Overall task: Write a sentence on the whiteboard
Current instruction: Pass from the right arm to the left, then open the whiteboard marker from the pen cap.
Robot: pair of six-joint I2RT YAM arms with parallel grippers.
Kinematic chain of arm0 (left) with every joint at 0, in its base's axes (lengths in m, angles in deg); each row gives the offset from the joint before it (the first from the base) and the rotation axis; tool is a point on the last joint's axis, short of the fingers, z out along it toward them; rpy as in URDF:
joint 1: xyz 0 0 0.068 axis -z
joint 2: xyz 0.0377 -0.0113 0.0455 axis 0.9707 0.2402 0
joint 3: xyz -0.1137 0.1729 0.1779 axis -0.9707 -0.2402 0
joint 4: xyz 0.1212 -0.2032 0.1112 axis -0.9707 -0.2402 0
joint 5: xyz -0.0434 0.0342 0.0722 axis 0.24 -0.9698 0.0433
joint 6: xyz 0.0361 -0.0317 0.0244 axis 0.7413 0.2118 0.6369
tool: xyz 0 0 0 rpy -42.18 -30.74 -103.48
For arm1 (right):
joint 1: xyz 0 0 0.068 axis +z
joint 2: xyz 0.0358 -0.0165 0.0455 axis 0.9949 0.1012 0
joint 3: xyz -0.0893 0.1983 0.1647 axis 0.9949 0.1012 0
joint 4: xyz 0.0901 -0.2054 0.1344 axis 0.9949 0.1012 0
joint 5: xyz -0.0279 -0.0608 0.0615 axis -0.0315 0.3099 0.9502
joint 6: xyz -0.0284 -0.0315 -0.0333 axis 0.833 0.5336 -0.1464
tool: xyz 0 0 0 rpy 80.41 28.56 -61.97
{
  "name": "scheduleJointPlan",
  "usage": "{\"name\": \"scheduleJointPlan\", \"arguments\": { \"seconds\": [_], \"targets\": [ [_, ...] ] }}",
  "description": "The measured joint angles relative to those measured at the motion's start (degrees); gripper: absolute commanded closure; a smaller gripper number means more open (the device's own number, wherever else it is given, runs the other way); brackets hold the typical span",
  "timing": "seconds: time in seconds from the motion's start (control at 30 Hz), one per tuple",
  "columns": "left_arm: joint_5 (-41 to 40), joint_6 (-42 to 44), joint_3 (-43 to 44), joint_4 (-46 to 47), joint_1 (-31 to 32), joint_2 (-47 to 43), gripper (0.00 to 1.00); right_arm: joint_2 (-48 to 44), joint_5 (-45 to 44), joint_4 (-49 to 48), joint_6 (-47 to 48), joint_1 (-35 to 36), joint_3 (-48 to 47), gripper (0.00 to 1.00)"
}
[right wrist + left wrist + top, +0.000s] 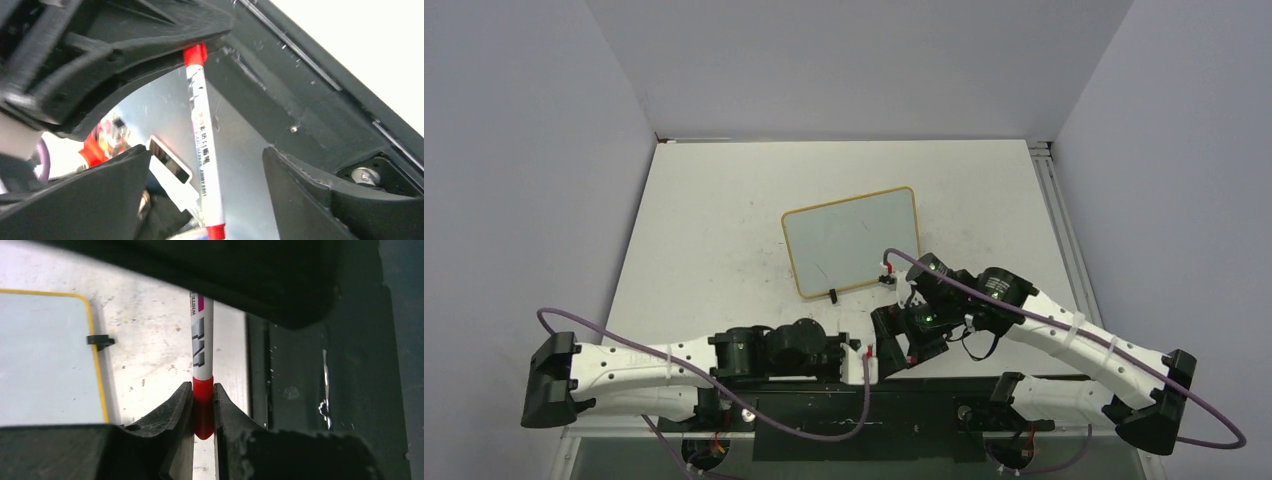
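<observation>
Your left gripper (203,405) pinches the pen (202,340). Your right gripper (205,152) is wide open, holding nothing. The board (854,240) has no words yet.

Robotics lab, bench-top test cell. White tabletop (724,200), scuffed and speckled with dark marks, boxed in by 3 plain grey panels: back wall (854,60), left wall (514,200), right wall (1184,200). An aluminium rail (1059,230) runs down the table's right edge. 2 white-and-black robot arms, left arm (644,370) and right arm (1074,335), sit on a black base plate (864,415) at the near edge. Purple cables (614,340) loop loose off both. Green indicator lights (932,268) glow at the right arm's wrist.
</observation>
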Motion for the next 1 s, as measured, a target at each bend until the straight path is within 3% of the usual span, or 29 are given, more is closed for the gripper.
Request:
{"name": "scheduleJointPlan", "arguments": {
  "seconds": [0.1,0.17,0.27,0.63,0.77,1.0],
  "targets": [
    [5.40,-2.36,3.52,-1.92,-6.34,-0.46,1.00,-2.45,-3.48,-0.09,-1.64,-1.64,-1.18,0.00],
    [8.11,-3.45,5.84,-2.99,-9.57,-0.46,1.00,-4.04,-5.92,-0.98,-2.62,-2.27,-2.32,0.07],
    [11.82,-4.46,7.58,-4.42,-12.90,-0.48,1.00,-7.80,-9.20,-5.31,-3.87,-2.73,-2.93,0.10],
    [20.65,-5.68,8.22,-10.10,-17.31,2.58,1.00,-14.56,-11.13,-18.82,-1.57,-3.82,5.68,0.09],
    [23.08,-5.77,8.57,-11.28,-17.46,4.33,1.00,-14.62,-8.87,-19.76,0.20,-5.68,9.09,0.02],
    [26.51,-6.03,9.16,-11.65,-17.51,5.05,1.00,-14.75,-3.82,-25.99,0.26,-6.80,14.12,0.27]
  ]
}}
